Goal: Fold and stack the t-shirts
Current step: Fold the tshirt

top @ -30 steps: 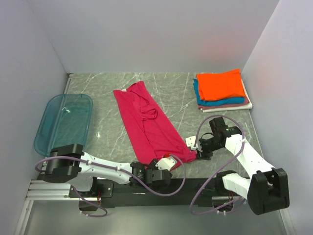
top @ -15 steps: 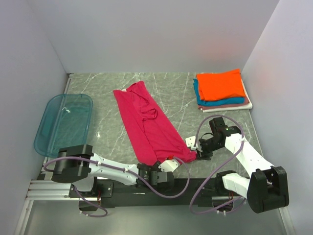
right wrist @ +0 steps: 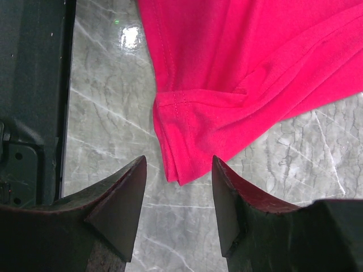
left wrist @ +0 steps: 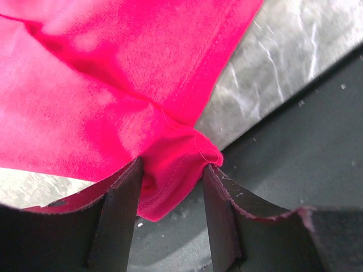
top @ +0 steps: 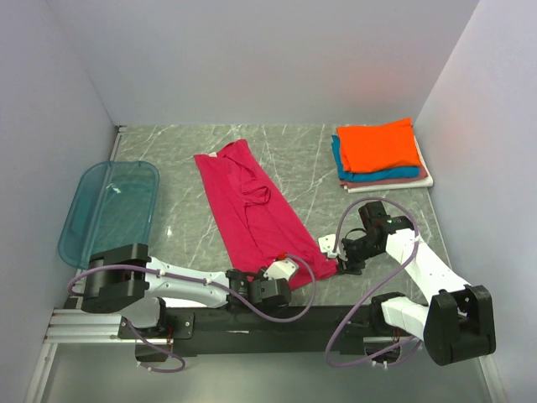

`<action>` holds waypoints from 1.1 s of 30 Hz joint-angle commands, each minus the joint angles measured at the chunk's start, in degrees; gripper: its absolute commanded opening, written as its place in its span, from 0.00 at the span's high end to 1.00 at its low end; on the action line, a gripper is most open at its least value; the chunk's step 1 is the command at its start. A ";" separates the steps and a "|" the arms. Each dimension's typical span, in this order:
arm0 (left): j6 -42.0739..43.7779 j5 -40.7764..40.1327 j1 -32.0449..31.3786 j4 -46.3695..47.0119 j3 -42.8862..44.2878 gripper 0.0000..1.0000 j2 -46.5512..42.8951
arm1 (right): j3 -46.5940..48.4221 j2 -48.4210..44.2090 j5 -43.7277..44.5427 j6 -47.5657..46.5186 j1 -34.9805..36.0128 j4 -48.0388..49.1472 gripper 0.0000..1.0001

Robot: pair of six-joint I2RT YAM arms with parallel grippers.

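A magenta-red t-shirt lies flat in a long diagonal strip on the marble table. My left gripper is open at its near corner. In the left wrist view that bunched hem corner sits between my fingers and touches both. My right gripper is open at the shirt's near right corner, which in the right wrist view lies just ahead of the fingertips, flat on the table. A folded stack stands at the back right: orange on top, then teal, pinkish and white.
A translucent blue plastic tray sits at the left. The black base rail runs along the near edge, right beside the left gripper. White walls close in the table on three sides.
My left gripper has shifted slightly back at the shirt's near corner, and its arm has swung. The right arm and the shirt's layout look unchanged.
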 commanded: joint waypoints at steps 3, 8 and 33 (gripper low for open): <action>-1.48 0.67 0.88 -0.87 0.82 0.49 0.47 | 1.74 0.43 -0.75 -0.83 -0.40 -1.34 0.44; -2.27 1.02 1.23 0.19 0.91 0.50 0.47 | 1.30 0.35 -0.04 -1.10 -0.40 -0.73 0.44; -0.16 10.33 1.14 6.51 -3.57 1.00 -5.50 | -3.70 -0.36 6.37 -1.82 9.53 7.70 0.41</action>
